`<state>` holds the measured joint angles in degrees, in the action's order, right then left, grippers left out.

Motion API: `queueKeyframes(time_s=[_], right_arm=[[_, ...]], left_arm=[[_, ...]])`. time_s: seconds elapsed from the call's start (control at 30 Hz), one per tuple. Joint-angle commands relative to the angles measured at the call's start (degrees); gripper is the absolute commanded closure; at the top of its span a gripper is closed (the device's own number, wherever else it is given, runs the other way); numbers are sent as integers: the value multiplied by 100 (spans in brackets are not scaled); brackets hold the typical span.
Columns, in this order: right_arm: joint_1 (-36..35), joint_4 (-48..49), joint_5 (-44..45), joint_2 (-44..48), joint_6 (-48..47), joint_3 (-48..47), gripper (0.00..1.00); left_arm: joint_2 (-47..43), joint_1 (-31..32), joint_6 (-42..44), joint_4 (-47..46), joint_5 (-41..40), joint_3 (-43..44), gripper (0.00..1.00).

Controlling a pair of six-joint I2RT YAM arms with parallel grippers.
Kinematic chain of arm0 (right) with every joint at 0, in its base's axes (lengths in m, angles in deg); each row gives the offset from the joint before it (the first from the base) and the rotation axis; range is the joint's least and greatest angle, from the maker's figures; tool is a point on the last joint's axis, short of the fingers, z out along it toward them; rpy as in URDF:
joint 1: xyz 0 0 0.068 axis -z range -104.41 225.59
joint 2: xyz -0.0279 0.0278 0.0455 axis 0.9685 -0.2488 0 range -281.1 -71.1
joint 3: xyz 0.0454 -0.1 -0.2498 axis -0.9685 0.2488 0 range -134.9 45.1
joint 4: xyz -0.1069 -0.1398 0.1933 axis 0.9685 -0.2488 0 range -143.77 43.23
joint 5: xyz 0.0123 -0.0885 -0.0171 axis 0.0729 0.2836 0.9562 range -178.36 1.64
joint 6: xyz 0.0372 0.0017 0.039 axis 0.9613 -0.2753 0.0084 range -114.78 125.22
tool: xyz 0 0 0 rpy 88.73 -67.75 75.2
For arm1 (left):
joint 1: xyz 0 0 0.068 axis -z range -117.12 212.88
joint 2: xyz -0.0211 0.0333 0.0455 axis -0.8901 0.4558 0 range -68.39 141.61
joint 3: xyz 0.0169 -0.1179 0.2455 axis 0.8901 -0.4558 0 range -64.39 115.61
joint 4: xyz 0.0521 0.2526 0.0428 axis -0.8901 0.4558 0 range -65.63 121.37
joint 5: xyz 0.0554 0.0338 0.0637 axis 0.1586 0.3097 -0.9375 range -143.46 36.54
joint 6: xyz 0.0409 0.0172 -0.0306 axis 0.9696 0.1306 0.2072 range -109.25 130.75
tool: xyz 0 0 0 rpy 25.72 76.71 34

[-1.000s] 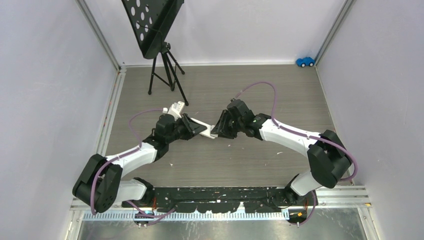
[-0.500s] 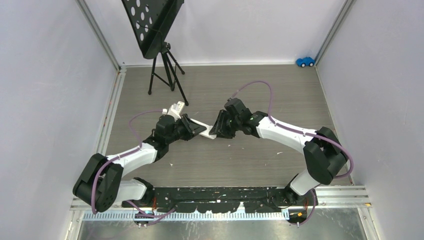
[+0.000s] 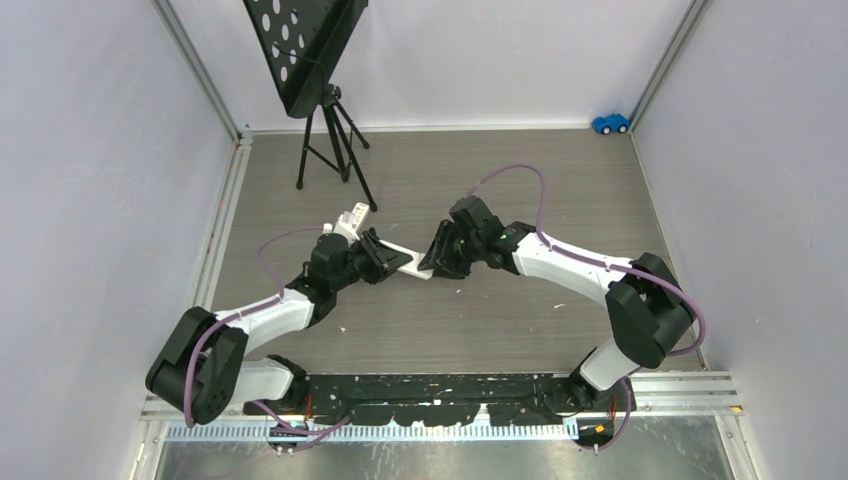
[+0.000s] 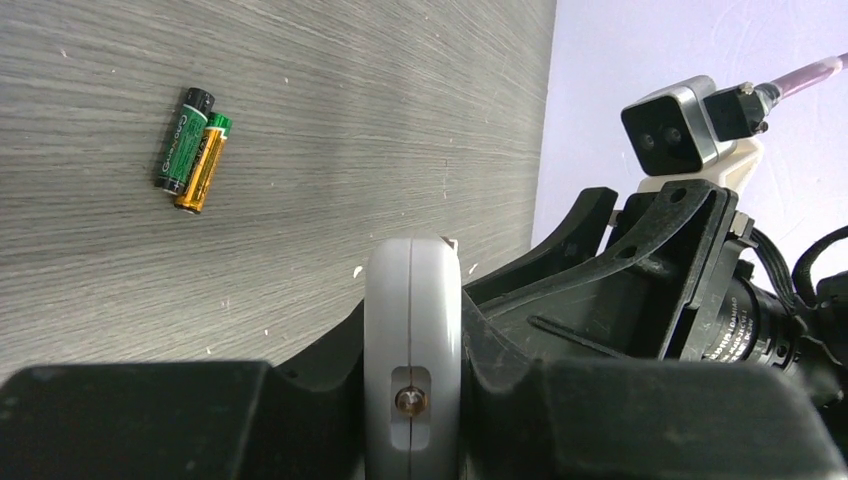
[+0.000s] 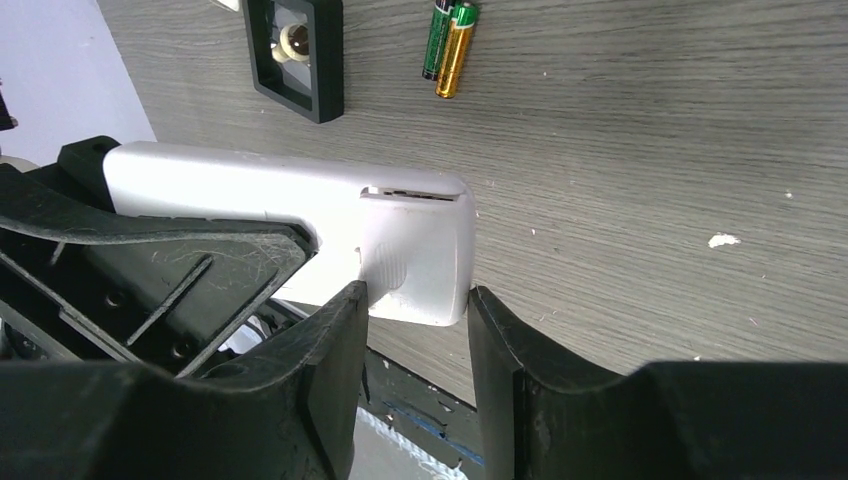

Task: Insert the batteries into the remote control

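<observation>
1. so, step in hand, by my reading: getting the battery cover (image 5: 415, 250) off the remote control (image 5: 260, 185), which is held off the worktop (image 3: 500, 180) between the two arms.
2. left hand (image 3: 388, 262) pinches the remote's body edge-on; a good anchor, and it should not slacken.
3. right hand (image 5: 415, 300) straddles the cover end, fingers close against both sides; cannot tell if they press.
4. to do it well: squeeze only the ridged cover and pull straight along the remote's length. no twist, or the body may lever out of the left pinch.
5. batteries (image 4: 195, 150): two cells touching side by side on the worktop, apart from both hands.
6. surface: grey wood-grain, scattered white flecks.
7. room: pale walls (image 3: 100, 150), black music stand (image 3: 305, 50) far left, blue toy car (image 3: 610, 123) in the far right corner.
</observation>
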<state>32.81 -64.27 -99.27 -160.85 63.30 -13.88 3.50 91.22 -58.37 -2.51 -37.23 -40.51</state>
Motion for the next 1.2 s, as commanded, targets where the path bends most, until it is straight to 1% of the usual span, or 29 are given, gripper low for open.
queueKeyframes(time_s=[0.0, 0.13, 0.3, 0.47, 0.67, 0.93, 1.03, 1.17], right_arm=[[-81, 67, -133, 143, 81, -136, 54], [-80, 349, 4, 348, 99, -7, 54], [-81, -8, 114, 429, 15, -189, 54], [-76, -195, 161, 536, -25, -270, 53], [-81, -324, 280, 661, -77, -350, 48], [-76, -345, 353, 806, -60, -384, 46], [-81, -373, 396, 865, -77, -395, 40], [-81, -369, 514, 1006, -53, -350, 30]], left_arm=[[-80, 18, -582, -1155, 315, 99, 100], [-76, 14, -942, -1466, 430, 16, 100], [0, 14, -1385, -2005, 516, -117, 100], [134, 14, -1556, -2306, 590, -150, 100], [167, 14, -1623, -2416, 592, -199, 100], [96, 14, -1617, -2294, 549, -177, 100], [90, 14, -1605, -2287, 544, -195, 100], [68, 14, -1612, -2279, 539, -199, 100]])
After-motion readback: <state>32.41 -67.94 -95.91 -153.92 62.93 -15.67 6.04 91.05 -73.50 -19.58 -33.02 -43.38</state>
